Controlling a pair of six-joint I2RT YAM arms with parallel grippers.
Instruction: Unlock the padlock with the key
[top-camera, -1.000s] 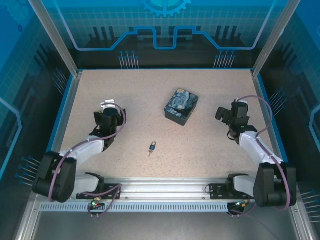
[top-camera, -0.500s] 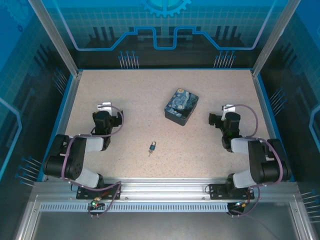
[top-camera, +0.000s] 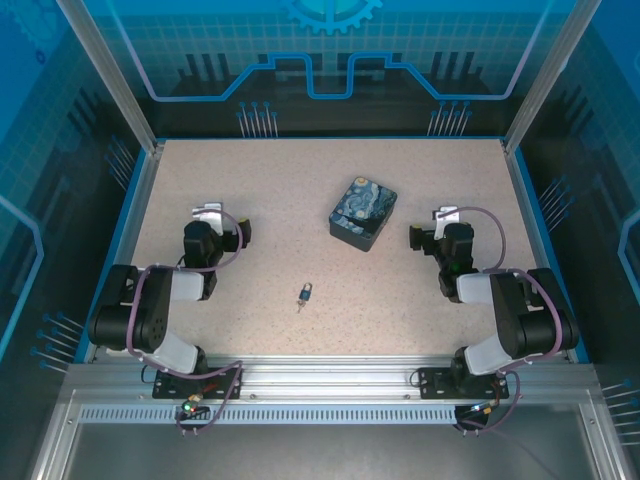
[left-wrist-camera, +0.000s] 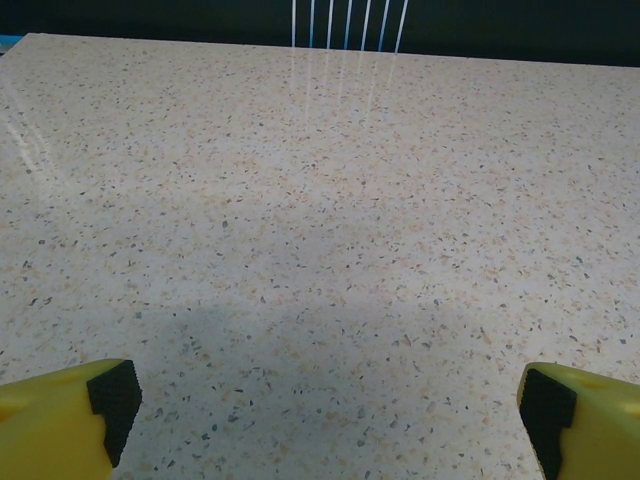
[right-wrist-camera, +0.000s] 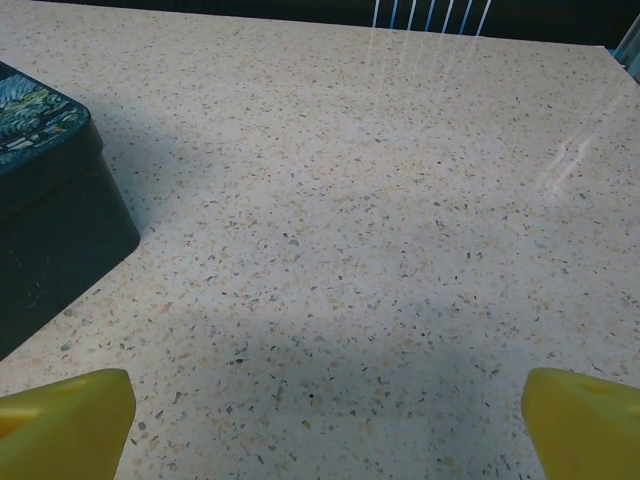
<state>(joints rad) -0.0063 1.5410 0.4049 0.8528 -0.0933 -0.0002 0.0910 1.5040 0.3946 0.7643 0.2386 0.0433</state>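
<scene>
The tiny blue padlock (top-camera: 306, 291) lies on the speckled table (top-camera: 260, 180), front of centre. A thin silvery sliver at its near-left end looks like the key (top-camera: 301, 303); I cannot tell whether the two are joined. My left gripper (top-camera: 208, 214) sits far to the left of them and my right gripper (top-camera: 441, 217) far to the right. In the left wrist view the yellow fingers (left-wrist-camera: 60, 415) stand wide apart, so the left gripper (left-wrist-camera: 330, 420) is open over bare table. The right gripper (right-wrist-camera: 325, 420) is likewise open, with nothing between its fingers (right-wrist-camera: 585, 420).
A dark-blue box with a swirly night-sky lid (top-camera: 362, 212) stands right of centre, just left of my right gripper; its corner shows in the right wrist view (right-wrist-camera: 45, 190). Blue walls edge the table on three sides.
Both arms have folded back toward their bases. The right gripper has shifted left toward the box, the left one slightly back and left. Padlock and key have not moved.
</scene>
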